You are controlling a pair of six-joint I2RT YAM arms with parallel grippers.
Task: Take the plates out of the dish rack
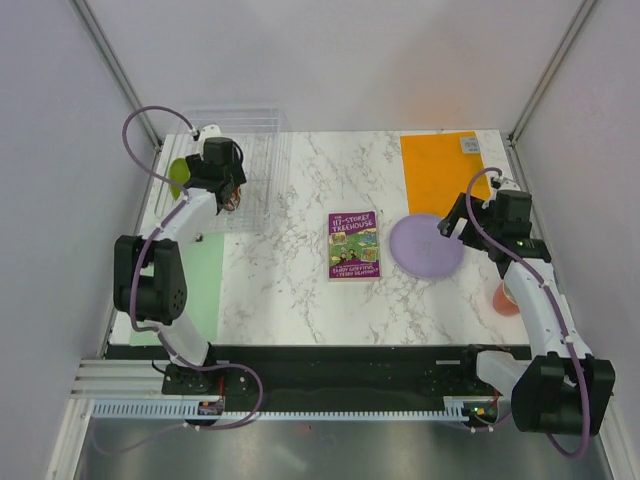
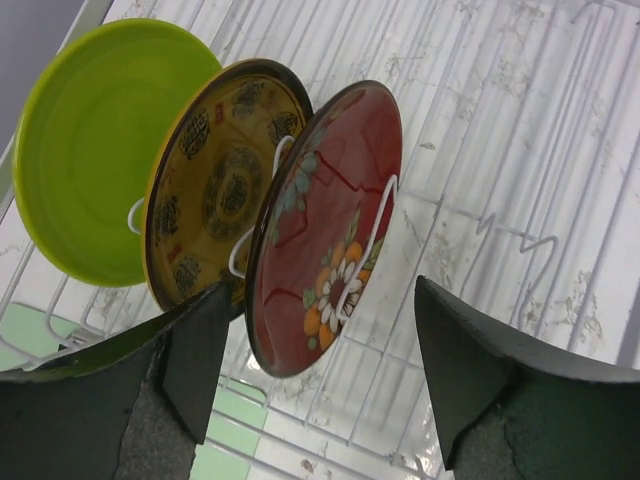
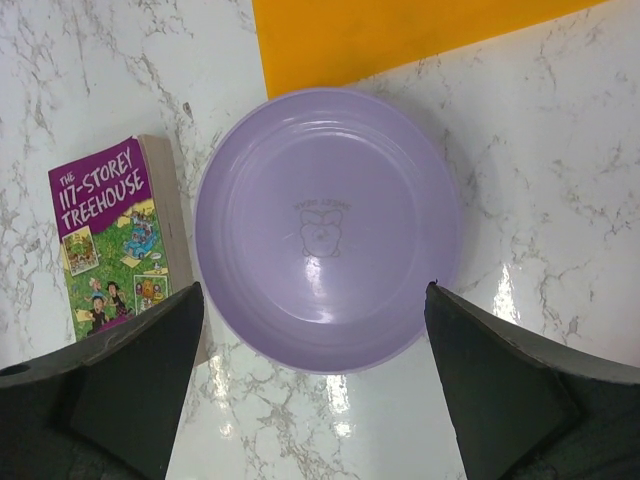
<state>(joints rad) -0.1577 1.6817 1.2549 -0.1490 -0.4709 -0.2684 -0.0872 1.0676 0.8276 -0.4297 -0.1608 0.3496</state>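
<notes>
Found the left end effector spread wide, with the dark red plate lined up in the gap, not yet gripped. Saw that plate standing on edge among the upright ribs of the dish rack, the yellow plate just behind it, the lime green plate behind that. Judged the sound move to be: centre on the red rim alone, squeeze gently on slippery glaze, lift along the ribs, spare the yellow neighbour. Found the right end effector likewise spread, holding nothing, over the lavender plate lying flat on the marble-patterned surface, far edge meeting the orange mat, beside a paperback. Noted glossy, shallow, round dishes and a thin, clear, ribbed rack.
</notes>
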